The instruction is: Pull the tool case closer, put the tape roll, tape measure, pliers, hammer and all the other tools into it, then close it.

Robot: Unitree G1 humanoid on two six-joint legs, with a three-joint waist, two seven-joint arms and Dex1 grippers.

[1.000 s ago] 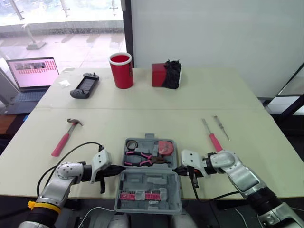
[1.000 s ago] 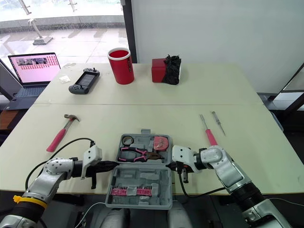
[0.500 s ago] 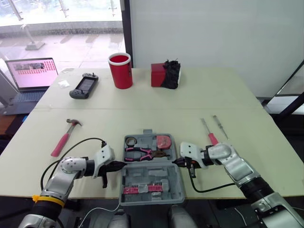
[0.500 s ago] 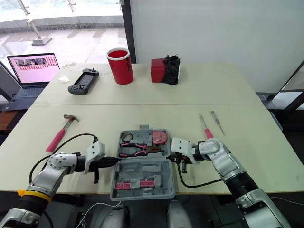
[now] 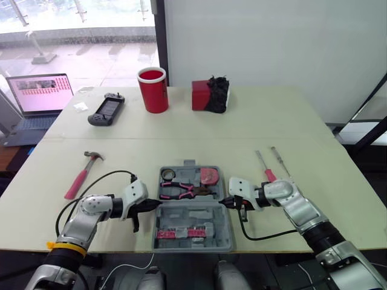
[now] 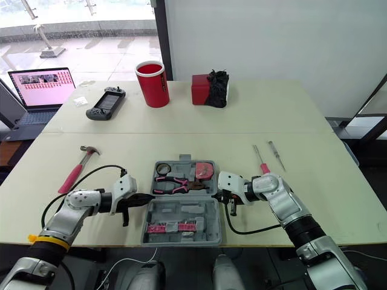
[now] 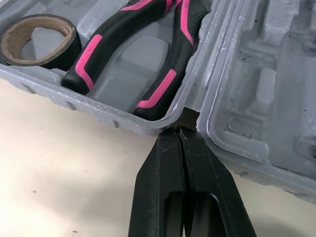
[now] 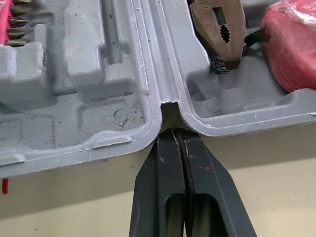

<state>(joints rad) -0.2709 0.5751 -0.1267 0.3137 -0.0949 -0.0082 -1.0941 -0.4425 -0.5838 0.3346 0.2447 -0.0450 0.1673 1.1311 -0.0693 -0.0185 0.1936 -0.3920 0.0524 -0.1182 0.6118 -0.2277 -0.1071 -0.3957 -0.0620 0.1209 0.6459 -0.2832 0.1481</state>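
With fingers pressed together, the left gripper [image 7: 181,131] and the right gripper [image 8: 174,132] each touch a hinge notch of the open tool case [image 5: 192,214], with the pliers [image 7: 92,52] just beyond them.

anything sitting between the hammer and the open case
No loose thing lies on the table between the hammer and the tool case. Only the left arm's black cable loops across that stretch, with the left gripper shut at the case's hinge.
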